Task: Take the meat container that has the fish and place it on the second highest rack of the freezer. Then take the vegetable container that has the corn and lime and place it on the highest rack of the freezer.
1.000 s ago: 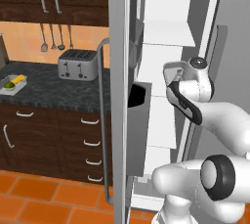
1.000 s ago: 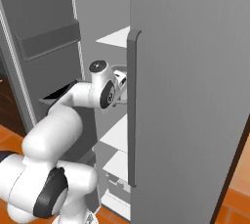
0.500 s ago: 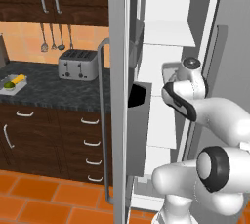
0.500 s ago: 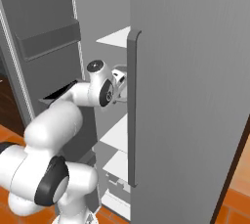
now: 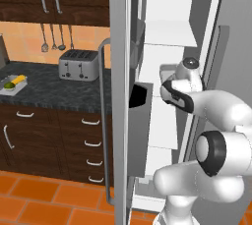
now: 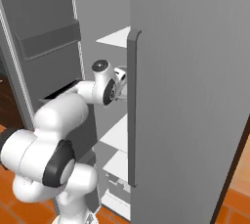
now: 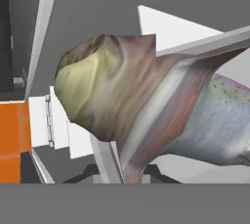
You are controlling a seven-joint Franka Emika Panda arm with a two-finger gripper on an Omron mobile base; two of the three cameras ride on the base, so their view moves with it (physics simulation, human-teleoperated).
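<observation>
Two deliveries make up this job, and by the look of things neither is finished. Far left in the left base view, the vegetable container with the corn and the lime sits untouched on the dark surface, well apart from the freezer, with a toaster further along. So the second half has not begun.

Moving right, the freezer door stands open and the arm reaches into the white interior, its hand level with the middle shelves. A white edge beside the hand may be the meat container, though I cannot tell whether it rests on the second highest rack or below it.

In the hand view the fish looms very close to the camera, with white shelving behind it. The fingers themselves are hidden there; they are pressed nearly together, and since the fish is so near, I judge they pinch its container, which is not yet let go.
</observation>
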